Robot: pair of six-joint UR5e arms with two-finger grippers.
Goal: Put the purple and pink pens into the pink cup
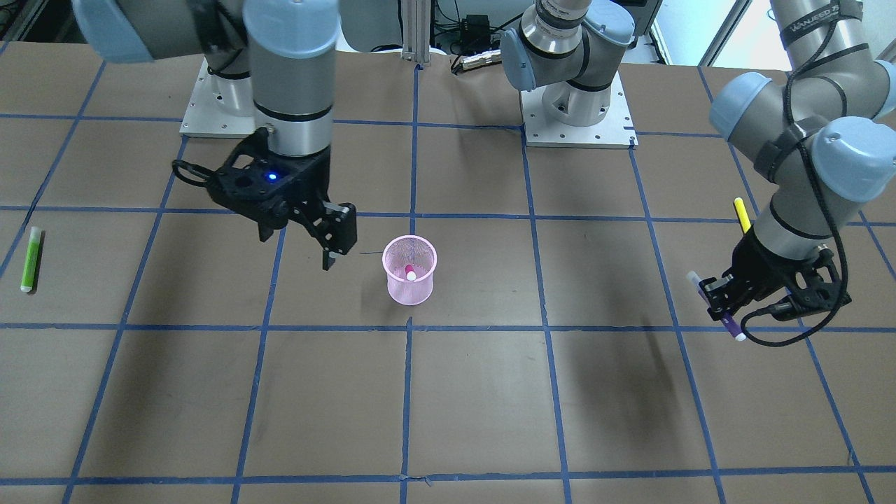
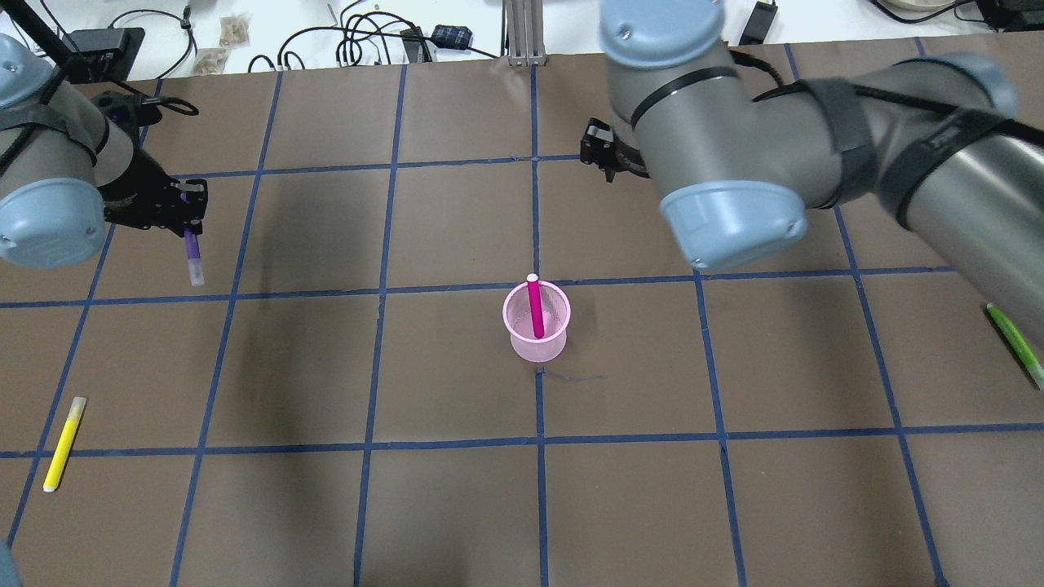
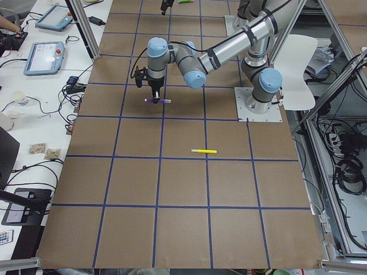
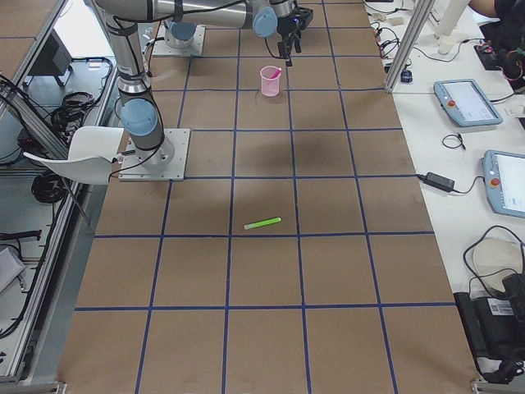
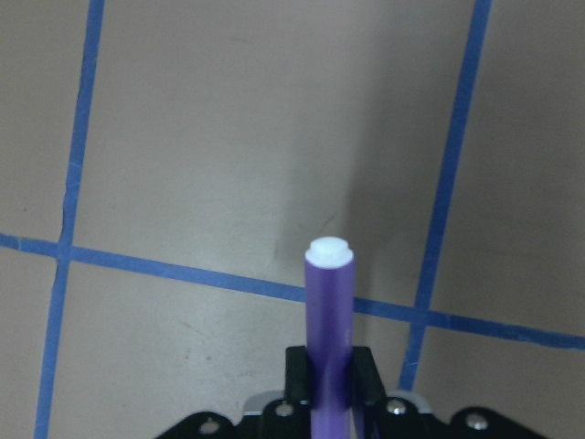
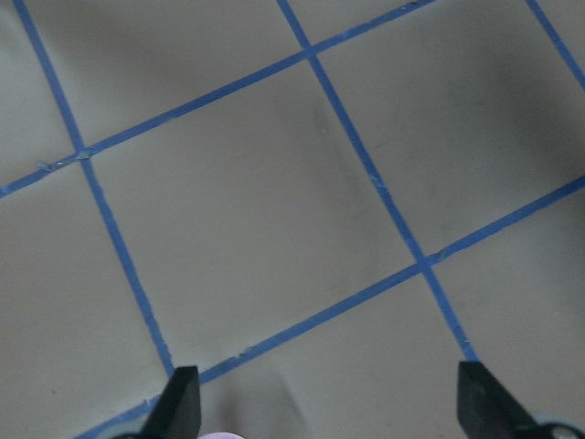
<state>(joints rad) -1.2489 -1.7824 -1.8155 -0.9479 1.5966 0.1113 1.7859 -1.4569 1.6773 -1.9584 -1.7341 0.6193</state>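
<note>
The pink mesh cup (image 1: 406, 294) stands upright near the table's middle, also in the overhead view (image 2: 538, 349). The pink pen (image 2: 535, 306) stands inside it, leaning on the rim. My left gripper (image 2: 189, 220) is shut on the purple pen (image 2: 193, 257), held above the table far to the cup's left; the left wrist view shows the pen (image 5: 329, 338) clamped between the fingers. My right gripper (image 1: 329, 255) is open and empty, hovering high above the table; its fingertips (image 6: 178, 402) stand wide apart over bare table.
A yellow highlighter (image 2: 64, 443) lies at the near left of the table. A green highlighter (image 2: 1014, 342) lies at the right edge. The table is brown with a blue tape grid.
</note>
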